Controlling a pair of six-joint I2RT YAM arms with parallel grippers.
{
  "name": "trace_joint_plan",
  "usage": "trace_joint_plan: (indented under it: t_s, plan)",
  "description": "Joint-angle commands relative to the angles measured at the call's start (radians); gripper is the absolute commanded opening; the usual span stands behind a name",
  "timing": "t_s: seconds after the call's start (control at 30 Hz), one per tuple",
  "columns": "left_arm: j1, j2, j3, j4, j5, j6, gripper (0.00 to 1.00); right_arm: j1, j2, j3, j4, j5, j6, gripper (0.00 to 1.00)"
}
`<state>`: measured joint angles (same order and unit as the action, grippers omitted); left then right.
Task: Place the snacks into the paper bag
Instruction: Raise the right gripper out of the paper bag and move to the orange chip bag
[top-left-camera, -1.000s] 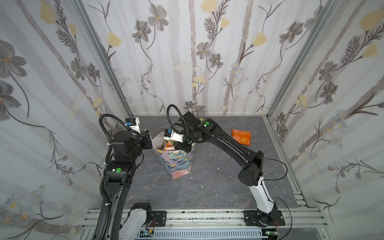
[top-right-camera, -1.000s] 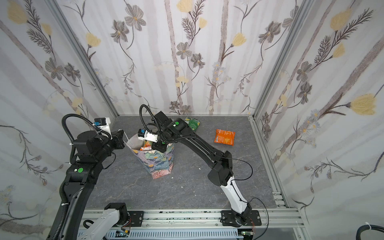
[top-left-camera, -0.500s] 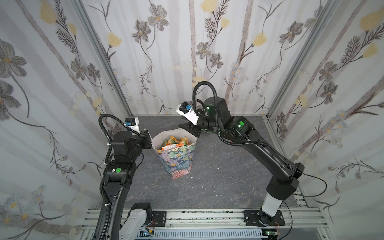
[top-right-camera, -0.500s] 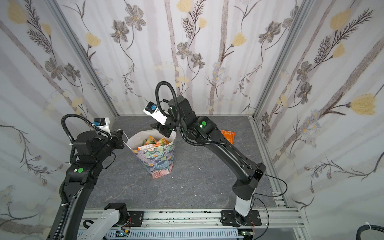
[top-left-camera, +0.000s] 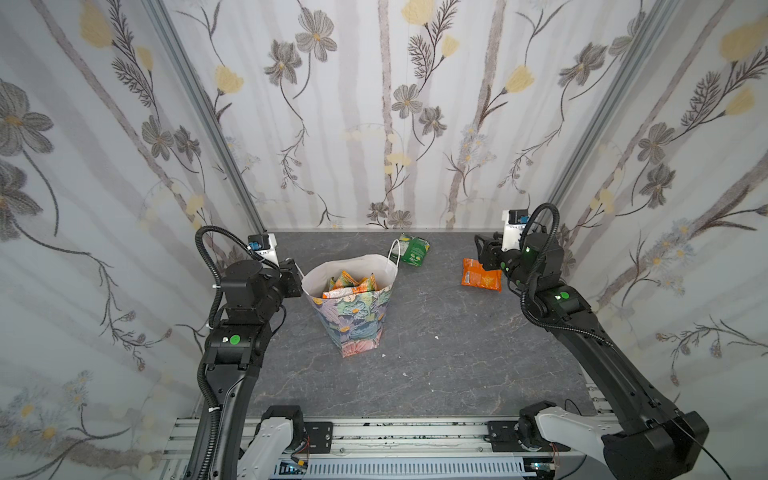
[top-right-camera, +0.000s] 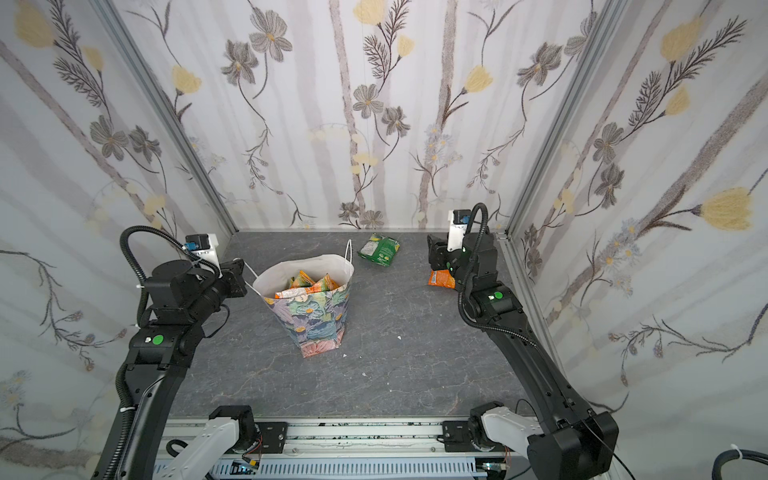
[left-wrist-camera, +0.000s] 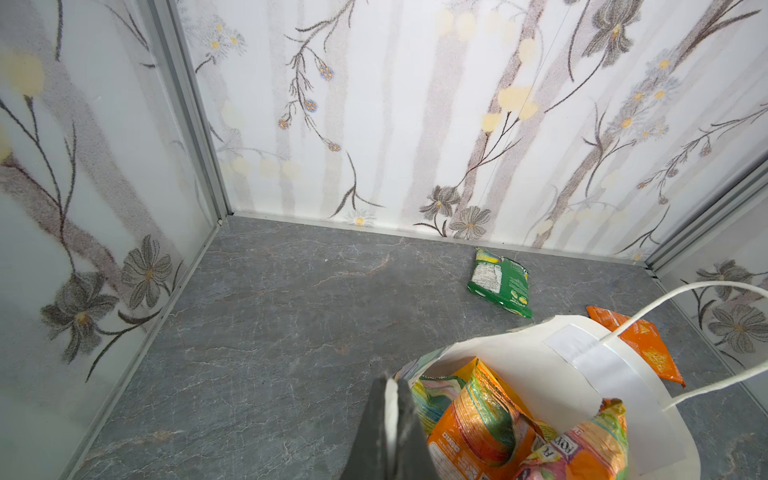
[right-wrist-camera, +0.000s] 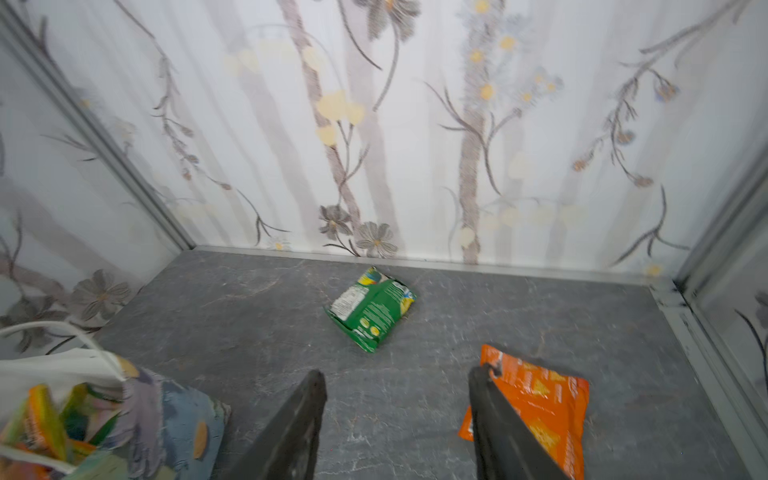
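Centre frame: paper bag upright on desk, snacks inside | left claw clamped on its handle | right of frame: right claw apart, empty, just beside orange packet | upper centre: green packet near back wall

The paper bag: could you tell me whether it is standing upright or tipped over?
Upright: the paper bag stands on its base, mouth facing up, snacks inside, the left gripper pinching its handle.
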<state>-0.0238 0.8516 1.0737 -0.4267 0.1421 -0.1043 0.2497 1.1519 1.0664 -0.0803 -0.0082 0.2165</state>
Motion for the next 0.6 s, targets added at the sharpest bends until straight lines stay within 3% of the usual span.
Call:
trace_joint_plan:
  t_s: [0.0,0.23,0.57]
  plan:
    - [0.001,0.001,0.006,0.082,-0.021,0.014,0.0,-0.113,-0.003,-0.101,0.088,-0.11,0.13,0.58]
    - [0.001,-0.003,0.006,0.064,-0.015,0.019,0.0,-0.246,0.082,-0.223,0.158,-0.148,0.155,0.64]
    - [0.001,0.0,-0.003,0.064,-0.016,0.02,0.0,-0.312,0.284,-0.196,0.169,-0.207,0.126,0.68]
